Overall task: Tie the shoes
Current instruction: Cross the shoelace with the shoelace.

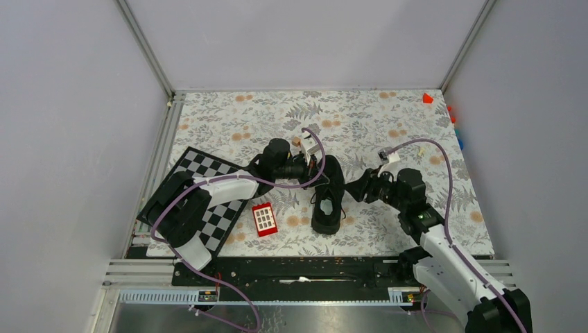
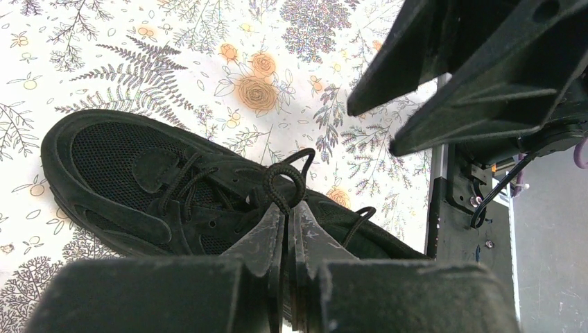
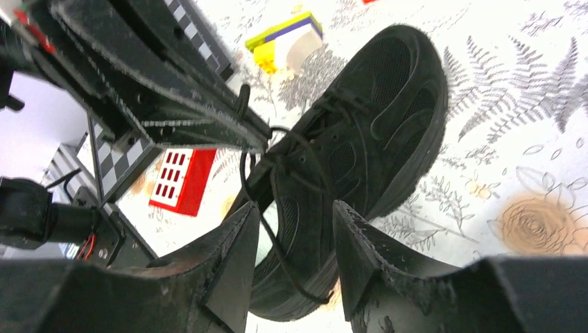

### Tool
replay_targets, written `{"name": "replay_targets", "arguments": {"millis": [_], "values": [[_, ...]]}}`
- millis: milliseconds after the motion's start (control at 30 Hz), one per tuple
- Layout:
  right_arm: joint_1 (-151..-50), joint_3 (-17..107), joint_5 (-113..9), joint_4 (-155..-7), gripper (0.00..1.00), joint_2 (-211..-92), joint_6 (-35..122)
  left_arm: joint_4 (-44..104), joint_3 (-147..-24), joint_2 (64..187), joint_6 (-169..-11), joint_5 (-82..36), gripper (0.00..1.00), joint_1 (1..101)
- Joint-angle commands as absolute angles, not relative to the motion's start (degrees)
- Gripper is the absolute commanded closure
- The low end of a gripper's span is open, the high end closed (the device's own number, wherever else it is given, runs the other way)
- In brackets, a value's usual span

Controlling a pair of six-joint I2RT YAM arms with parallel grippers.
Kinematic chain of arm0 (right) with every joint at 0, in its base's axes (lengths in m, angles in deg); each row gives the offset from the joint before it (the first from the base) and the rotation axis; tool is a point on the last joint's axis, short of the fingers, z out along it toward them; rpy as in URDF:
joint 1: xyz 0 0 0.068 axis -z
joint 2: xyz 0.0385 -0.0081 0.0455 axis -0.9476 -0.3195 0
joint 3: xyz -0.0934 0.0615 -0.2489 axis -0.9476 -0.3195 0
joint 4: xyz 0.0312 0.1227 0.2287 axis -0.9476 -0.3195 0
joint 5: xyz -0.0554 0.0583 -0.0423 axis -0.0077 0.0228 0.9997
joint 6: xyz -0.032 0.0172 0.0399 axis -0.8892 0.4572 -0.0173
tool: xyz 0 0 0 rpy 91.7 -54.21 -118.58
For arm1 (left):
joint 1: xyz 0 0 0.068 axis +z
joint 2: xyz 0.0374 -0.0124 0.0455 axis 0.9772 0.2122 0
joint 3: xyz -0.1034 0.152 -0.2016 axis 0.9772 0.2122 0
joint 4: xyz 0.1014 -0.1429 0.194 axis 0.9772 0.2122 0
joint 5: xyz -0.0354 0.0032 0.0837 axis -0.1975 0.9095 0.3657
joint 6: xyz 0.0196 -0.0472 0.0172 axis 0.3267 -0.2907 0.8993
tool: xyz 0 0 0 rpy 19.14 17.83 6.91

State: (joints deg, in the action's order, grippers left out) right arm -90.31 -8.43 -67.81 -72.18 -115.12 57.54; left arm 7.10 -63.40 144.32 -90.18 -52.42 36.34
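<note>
Left tool (image 2: 287,208) closed, pinching black lace loop (image 2: 284,167) over black sneaker (image 2: 118,166). Right tool (image 3: 297,220) jaws apart, empty, beside sneaker, mid-surface (image 1: 416,118).

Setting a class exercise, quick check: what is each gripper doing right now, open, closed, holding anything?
Left gripper: closed on a black lace loop.
Right gripper: open, gripping nothing.
</note>
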Motion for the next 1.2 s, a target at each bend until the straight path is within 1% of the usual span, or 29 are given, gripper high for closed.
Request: {"name": "replay_targets", "arguments": {"millis": [0,133,267,567,667,833,967,1033,1167], "values": [[-90.0,-12.2,-72.4,-73.6,0.50,-112.6,58.6,4.9,-65.6,142.3,-89.4,-53.4,1.00,36.4],[-90.0,-13.7,-77.6,-72.2,0.49,-113.9,59.8,4.9,-65.7,142.6,-89.4,-53.6,1.00,36.4],[-90.1,-12.2,-80.9,-72.3,0.49,-118.6,58.8,4.7,-65.5,142.8,-89.3,-53.5,1.00,36.4],[-90.8,-9.6,-81.9,-71.3,0.51,-123.0,56.7,4.4,-65.4,143.5,-89.4,-53.9,1.00,36.4],[-91.0,-9.4,-81.8,-70.7,0.55,-123.9,56.5,4.5,-65.3,143.6,-89.5,-53.9,1.00,36.4],[-91.1,-9.0,-82.4,-69.8,0.64,-126.7,55.9,4.5,-65.5,143.8,-89.4,-53.9,1.00,36.3],[-91.2,-8.7,-82.7,-69.8,0.66,-127.6,55.8,5.0,-65.9,143.7,-89.3,-54.0,1.00,36.3],[-91.2,-8.4,-82.7,-70.3,0.72,-127.2,55.5,5.1,-65.7,143.5,-89.3,-53.9,1.00,36.3],[-91.2,-8.0,-82.3,-71.3,0.89,-125.4,55.5,5.1,-65.4,143.2,-89.1,-53.8,1.00,36.3]]}}
